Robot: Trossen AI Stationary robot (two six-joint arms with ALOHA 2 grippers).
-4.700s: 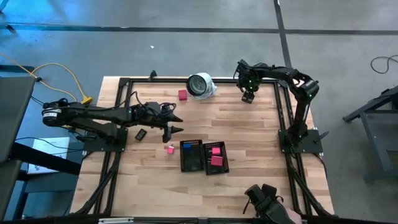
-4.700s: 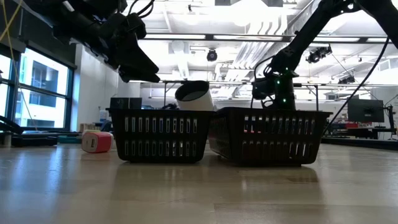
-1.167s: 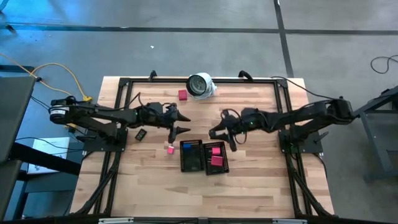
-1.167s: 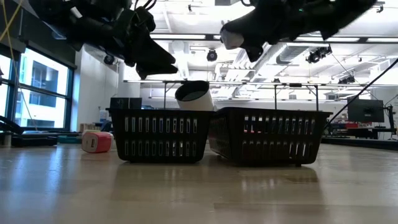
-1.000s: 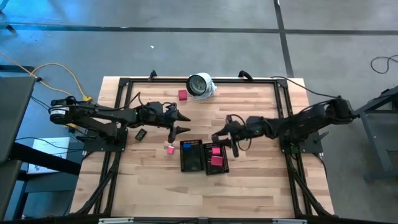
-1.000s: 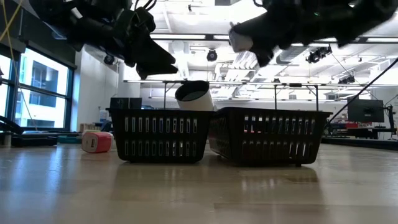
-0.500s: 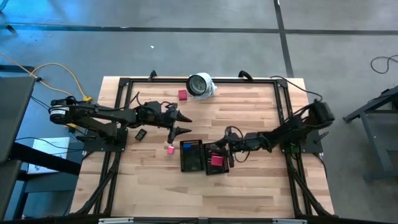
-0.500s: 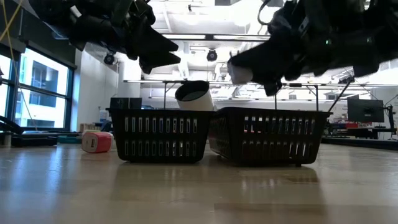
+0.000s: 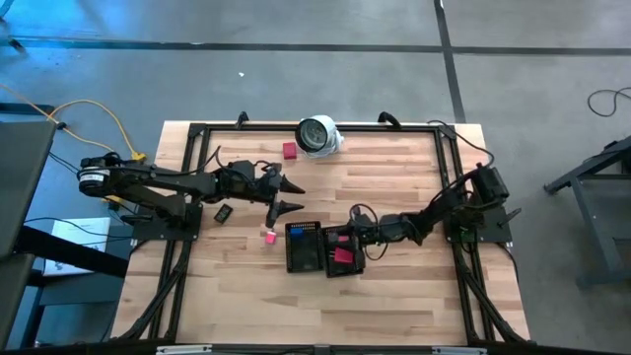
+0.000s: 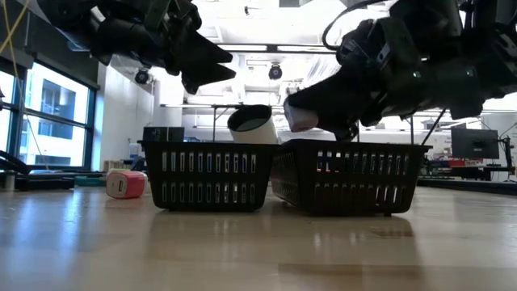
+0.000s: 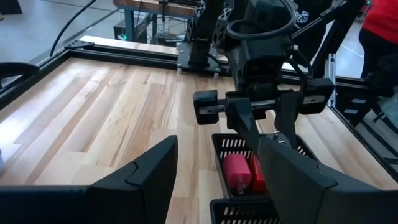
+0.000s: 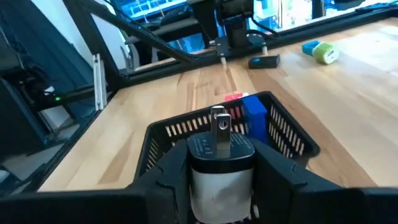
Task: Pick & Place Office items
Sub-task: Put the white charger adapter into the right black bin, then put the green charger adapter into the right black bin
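Observation:
My right gripper (image 9: 344, 237) hangs just over the right black mesh tray (image 9: 353, 264), shut on a white plug piece (image 12: 219, 163) that also shows in the low view (image 10: 300, 115) above the tray's rim. Pink pieces (image 11: 239, 174) lie in that tray. A blue piece (image 12: 254, 114) lies in the left tray (image 9: 302, 258). A pink piece (image 9: 268, 236) rests on the table left of the trays, and a red one (image 9: 289, 150) lies near the far edge. My left gripper (image 9: 287, 196) is open in the air left of the trays and holds nothing. My right gripper pinches the white plug piece by the two sides of its body (image 12: 194, 168), one finger (image 12: 166, 169) on each side. The fingers come nearly level from the table's right. The plug's metal prongs (image 12: 219, 127) stick out ahead of the fingertips. The piece is lifted clear.
A large round white-and-grey object (image 9: 318, 134) stands at the far edge. A small black item (image 9: 223, 212) lies under my left arm, and a green-and-blue piece (image 12: 320, 51) lies farther off on the table. Open wood stretches in front of the trays.
My right gripper has moved toward the table's near edge and come up, carrying the white plug piece from low over the table to just over the right tray's rim. Its fingers have closed on the piece.

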